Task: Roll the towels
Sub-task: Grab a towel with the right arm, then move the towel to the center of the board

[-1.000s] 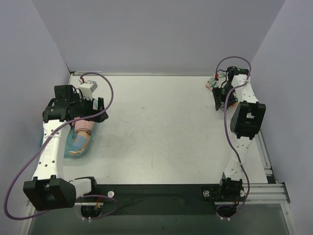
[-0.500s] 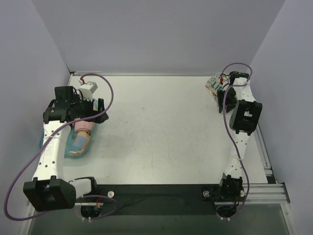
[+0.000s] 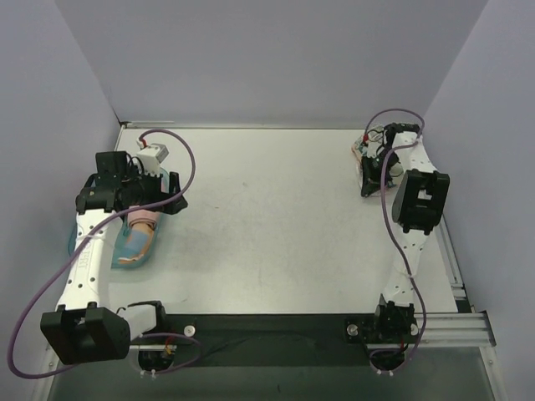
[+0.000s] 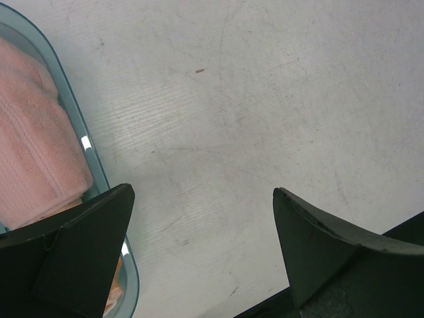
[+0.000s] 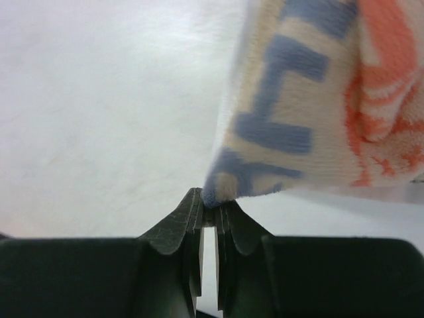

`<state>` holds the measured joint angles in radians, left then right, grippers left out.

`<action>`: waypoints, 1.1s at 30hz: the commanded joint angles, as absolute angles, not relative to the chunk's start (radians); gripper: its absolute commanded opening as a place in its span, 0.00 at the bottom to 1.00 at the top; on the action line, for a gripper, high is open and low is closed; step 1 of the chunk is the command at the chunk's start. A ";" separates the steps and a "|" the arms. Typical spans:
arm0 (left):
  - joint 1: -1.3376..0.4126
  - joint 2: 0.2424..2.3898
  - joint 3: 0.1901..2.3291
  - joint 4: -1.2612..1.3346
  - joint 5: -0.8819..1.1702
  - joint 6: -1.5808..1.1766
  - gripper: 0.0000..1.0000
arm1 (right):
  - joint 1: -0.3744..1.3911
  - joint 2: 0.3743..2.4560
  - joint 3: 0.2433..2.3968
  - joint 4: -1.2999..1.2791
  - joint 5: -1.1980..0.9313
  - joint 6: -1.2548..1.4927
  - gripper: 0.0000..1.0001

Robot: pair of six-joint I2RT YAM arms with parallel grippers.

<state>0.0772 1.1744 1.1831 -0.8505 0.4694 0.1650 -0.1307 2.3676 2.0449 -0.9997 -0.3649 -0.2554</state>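
The whitish lettered towel (image 5: 318, 99) hangs by a corner pinched in my right gripper (image 5: 209, 202), which is shut on it at the far right of the table (image 3: 368, 171). The towel (image 3: 364, 147) shows there, bunched by the gripper. My left gripper (image 4: 202, 199) is open and empty, over bare table just right of the teal tray (image 4: 79, 132). A plain pink rolled towel (image 4: 30, 152) lies in that tray. In the top view the left gripper (image 3: 171, 199) hovers at the tray's (image 3: 125, 251) far end, above the pink towel (image 3: 144, 219). A striped towel does not show clearly.
An orange-and-pale cloth (image 3: 134, 255) lies in the near part of the teal tray. The side walls stand close to both arms. A metal rail (image 3: 456, 276) runs along the table's right edge. The black base plate (image 3: 267, 330) spans the near edge.
My right gripper has moved toward the near side from the far right corner, carrying the towel corner. My left gripper has barely moved at the tray's far end.
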 commanded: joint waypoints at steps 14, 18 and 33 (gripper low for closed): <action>0.072 1.131 1.098 -0.649 0.643 0.060 0.95 | 0.333 1.758 2.054 -1.198 -0.828 -0.367 0.00; 0.066 1.115 1.045 -0.580 0.684 0.019 0.94 | 0.266 1.660 1.952 -1.198 -0.914 -0.394 0.00; -0.383 1.408 0.986 -0.474 0.494 0.098 0.89 | -0.048 1.672 1.657 -1.189 -0.859 -0.483 0.00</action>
